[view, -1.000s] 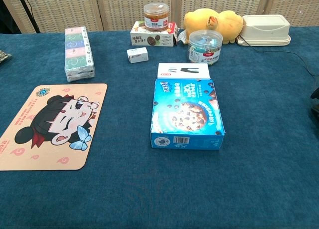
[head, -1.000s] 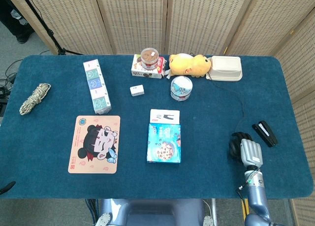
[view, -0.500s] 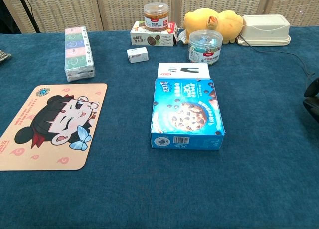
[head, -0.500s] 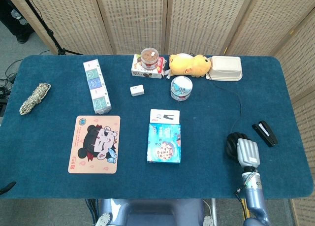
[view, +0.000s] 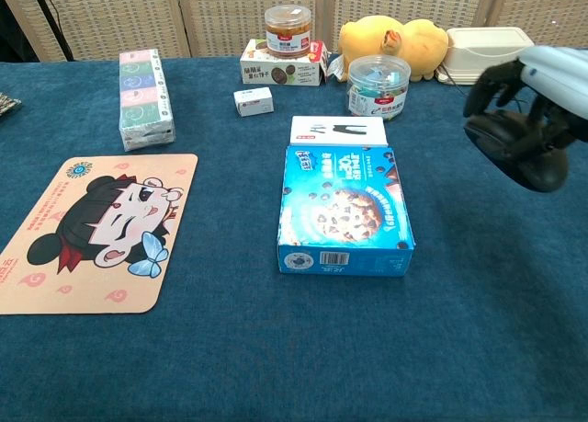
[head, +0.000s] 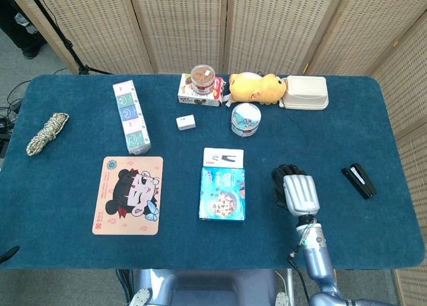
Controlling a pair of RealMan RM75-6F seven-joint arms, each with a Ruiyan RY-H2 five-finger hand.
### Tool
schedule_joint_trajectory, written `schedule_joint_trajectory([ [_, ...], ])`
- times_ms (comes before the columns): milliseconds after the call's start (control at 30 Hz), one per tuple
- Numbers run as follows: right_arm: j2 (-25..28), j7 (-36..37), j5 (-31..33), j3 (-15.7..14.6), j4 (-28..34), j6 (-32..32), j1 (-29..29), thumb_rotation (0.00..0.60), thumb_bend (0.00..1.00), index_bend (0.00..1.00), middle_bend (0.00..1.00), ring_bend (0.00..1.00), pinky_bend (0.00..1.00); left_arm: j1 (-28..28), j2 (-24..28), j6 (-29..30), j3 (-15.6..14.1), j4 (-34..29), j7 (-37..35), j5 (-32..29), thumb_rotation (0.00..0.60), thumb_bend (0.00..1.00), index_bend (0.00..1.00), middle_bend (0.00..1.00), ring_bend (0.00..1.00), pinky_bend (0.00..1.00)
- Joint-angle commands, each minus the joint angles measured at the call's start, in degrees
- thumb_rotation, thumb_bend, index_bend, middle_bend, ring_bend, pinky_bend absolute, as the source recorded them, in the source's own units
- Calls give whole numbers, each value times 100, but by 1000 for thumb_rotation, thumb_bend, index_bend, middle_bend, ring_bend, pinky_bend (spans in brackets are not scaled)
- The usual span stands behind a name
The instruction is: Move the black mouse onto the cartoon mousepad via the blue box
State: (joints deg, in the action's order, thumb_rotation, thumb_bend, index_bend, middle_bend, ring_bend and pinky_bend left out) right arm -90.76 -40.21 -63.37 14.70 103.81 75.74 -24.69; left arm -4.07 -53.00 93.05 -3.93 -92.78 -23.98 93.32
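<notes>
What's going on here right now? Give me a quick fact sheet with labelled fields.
Right hand: grips the black mouse, lifted above the table
Left hand: not in view
Blue box: lies flat mid-table, left of the mouse
Cartoon mousepad: flat at the table's left, nothing on it
Stage: mouse carried, not yet on the box
Back row: plush toy, jars, small boxes

Wicker screens (head: 220,26) (folding) behind blue table (head: 67,246).
</notes>
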Motion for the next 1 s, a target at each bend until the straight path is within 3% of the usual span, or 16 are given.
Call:
schedule_joint_trajectory([
  [33, -444, -869, 540, 357, 430, 111, -531, 600, 874, 353, 324, 274, 518, 12, 22, -20, -4, 29, -72, 0, 600, 35, 0, 0, 0, 0],
  [267, -1261, -1759, 1048, 609, 327, 230, -1277, 600, 867, 352, 324, 274, 518, 45, 79, -78, -10, 94, -286, -14, 600, 35, 0, 0, 0, 0],
  [400, -1661, -1921, 1274, 666, 134, 253, -1567, 600, 865, 352, 324, 274, 518, 60, 114, -112, -20, 141, -433, -22, 600, 35, 0, 0, 0, 0],
  [633, -2286, -1965, 1432, 549, -494, 247, -1923, 600, 860, 353, 325, 274, 518, 73, 163, -150, -13, 246, -713, -78, 600, 35, 0, 0, 0, 0],
  [933, -2616, -1819, 1377, 396, -984, 250, -2061, 600, 852, 351, 324, 274, 518, 126, 176, -263, -33, 273, -743, -71, 600, 35, 0, 0, 0, 0],
  [1000, -2607, -1758, 1420, 402, -933, 250, -2034, 600, 733, 307, 293, 256, 509, 127, 177, -272, -31, 254, -717, -83, 600, 35, 0, 0, 0, 0],
])
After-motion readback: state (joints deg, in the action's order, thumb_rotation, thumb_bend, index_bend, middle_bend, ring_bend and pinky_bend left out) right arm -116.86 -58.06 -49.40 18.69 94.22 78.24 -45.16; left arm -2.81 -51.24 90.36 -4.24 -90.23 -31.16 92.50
